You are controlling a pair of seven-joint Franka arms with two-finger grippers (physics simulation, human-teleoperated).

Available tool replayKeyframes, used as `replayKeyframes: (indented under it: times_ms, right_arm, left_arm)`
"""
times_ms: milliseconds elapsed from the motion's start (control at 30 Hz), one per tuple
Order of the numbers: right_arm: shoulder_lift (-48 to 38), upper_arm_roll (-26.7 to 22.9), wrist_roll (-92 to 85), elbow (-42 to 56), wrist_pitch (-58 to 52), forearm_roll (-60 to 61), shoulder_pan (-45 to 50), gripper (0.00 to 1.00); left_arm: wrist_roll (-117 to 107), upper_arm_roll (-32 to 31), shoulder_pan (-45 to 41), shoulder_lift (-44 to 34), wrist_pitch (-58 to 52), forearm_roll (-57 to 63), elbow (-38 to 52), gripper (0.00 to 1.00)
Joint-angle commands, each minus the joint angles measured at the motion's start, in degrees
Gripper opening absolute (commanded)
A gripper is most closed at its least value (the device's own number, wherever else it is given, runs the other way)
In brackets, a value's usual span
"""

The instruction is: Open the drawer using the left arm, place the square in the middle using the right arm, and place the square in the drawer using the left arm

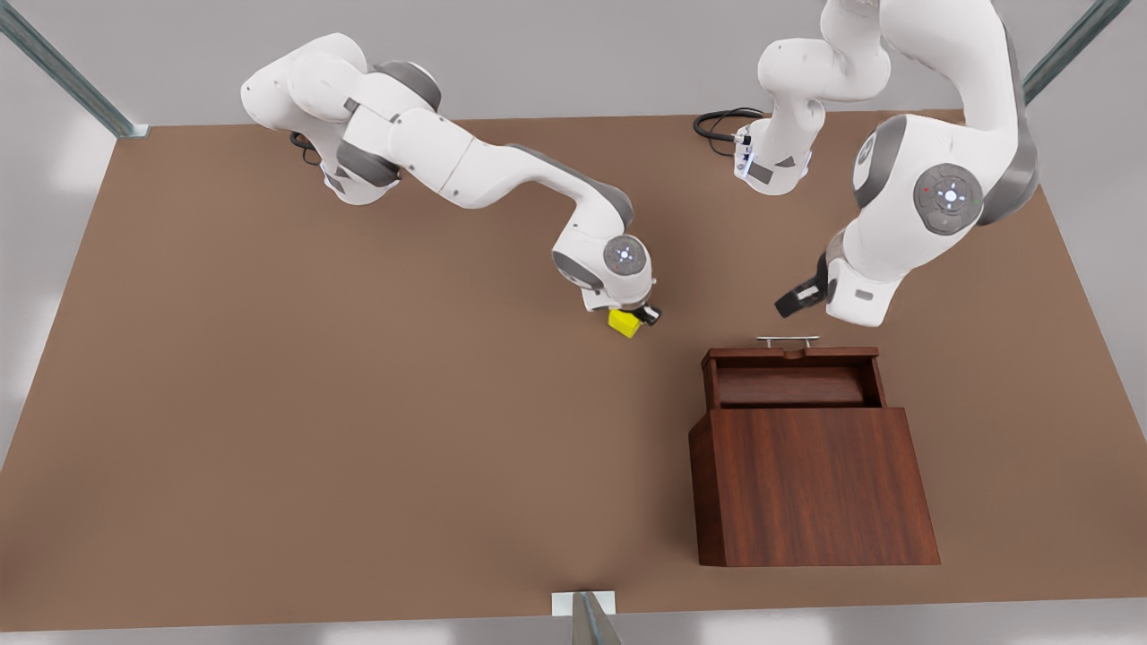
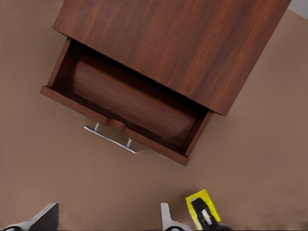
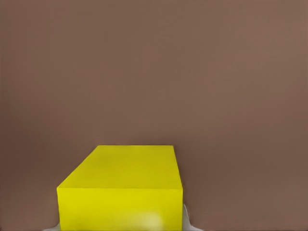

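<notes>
Right gripper point(image 1: 634, 316) clamps the small bright yellow cube point(image 1: 624, 322) over the brown tabletop point(image 1: 358, 403).
We see the left gripper point(image 1: 797, 300) spread apart beside the open dark wooden drawer point(image 1: 789, 381).

The whole table point(image 1: 358, 403) was seen steeply from above in the front view. The open drawer point(image 2: 130, 103) was viewed downward from the left wrist, the square point(image 3: 122, 190) closely from the right; square and tabletop were shared.

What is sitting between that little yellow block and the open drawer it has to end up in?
Nothing visible. Bare table lies between the square, gripped by the right hand, and the open, empty drawer. The left hand hangs open near the drawer's handle.
</notes>
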Motion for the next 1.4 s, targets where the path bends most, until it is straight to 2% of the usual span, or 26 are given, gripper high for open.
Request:
replayKeyframes:
  times_ms: [0, 33, 167, 233, 267, 300, 800, 867, 933, 1000, 1033, 1067, 1100, 1133, 1200, 1300, 1367]
  right_arm:
    - [0.0, 0.0, 0.1, 0.0, 0.0, -0.1, 0.0, 0.66]
    - [0.0, -0.3, 1.2, 0.0, 0.0, -0.2, 0.0, 0.66]
    - [-0.1, -2.5, 4.3, 0.1, 0.3, -0.3, 0.1, 0.66]
    - [0.5, -3.2, 4.2, -0.1, 1.8, -0.6, 0.2, 0.79]
    - [0.5, -3.3, 4.2, -0.2, 1.8, -0.6, 0.4, 0.96]
    - [0.5, -3.3, 4.1, -0.1, 1.8, -0.7, 0.4, 1.0]
    - [-2.3, -3.1, -1.1, 1.5, 0.7, -0.8, -1.5, 1.0]
    - [-7.8, -2.3, -11.0, -5.6, 0.6, -0.1, -6.3, 1.0]
    - [-15.4, 4.6, -19.0, -16.4, 0.6, -0.1, -18.1, 1.0]
    - [-24.7, 6.2, -26.6, -27.9, 0.5, -0.1, -27.2, 1.0]
    - [-27.8, 6.3, -30.9, -31.4, 0.3, -0.1, -30.4, 1.0]
    - [-29.5, 8.3, -36.1, -32.4, -4.8, 0.0, -35.8, 1.0]
    - [-30.3, 11.3, -42.0, -32.4, -8.5, 0.0, -42.3, 1.0]
    - [-30.8, 15.6, -50.0, -32.3, -11.8, -0.1, -51.0, 1.0]
    - [-32.0, 18.6, -62.9, -31.3, -15.1, -0.2, -62.5, 1.0]
    - [-31.9, 18.0, -77.3, -21.0, -20.6, -0.6, -69.2, 1.0]
    - [-31.7, 18.1, -77.8, -15.1, -25.3, -0.5, -68.8, 1.0]
  left_arm:
    - [8.7, 0.1, 0.0, 0.7, -0.4, 4.7, 0.8, 1.0]
    - [14.8, 0.6, 0.0, 0.9, -0.8, 5.5, 0.8, 1.0]
    - [14.1, 2.0, 0.0, 2.0, -0.4, 5.7, 0.5, 1.0]
    - [14.4, 3.7, 0.0, 2.0, -0.2, 5.5, -0.1, 1.0]
    - [14.3, 3.7, -0.2, 2.0, -0.2, 5.6, -0.1, 1.0]
    - [14.1, 3.7, -0.2, 1.7, -0.2, 5.6, -0.1, 1.0]
    - [13.5, 3.4, -0.4, 1.6, -0.8, 5.5, 0.1, 1.0]
    - [13.5, 3.4, -0.3, 1.5, -0.7, 5.5, 0.0, 1.0]
    - [14.1, 3.4, -0.4, 1.4, -0.7, 5.3, 0.0, 1.0]
    - [13.4, 2.9, -0.5, 1.4, -0.7, 4.9, 0.0, 1.0]
    - [13.1, 2.8, -5.7, 2.0, 0.0, 4.6, -0.1, 1.0]
    - [12.5, 2.8, -13.0, 3.4, 1.5, 4.6, 0.0, 1.0]
    - [11.9, 2.8, -17.6, 6.7, 2.2, 4.3, 1.4, 1.0]
    - [11.4, 2.7, -21.4, 12.3, 2.7, 4.3, 8.1, 1.0]
    - [11.5, 2.7, -24.4, 15.0, 7.7, 3.3, 9.6, 1.0]
    - [12.0, 2.8, -26.3, 14.7, 23.7, 3.3, -2.2, 1.0]
    - [12.9, 2.7, -26.3, 14.7, 25.7, 3.3, -7.0, 1.0]
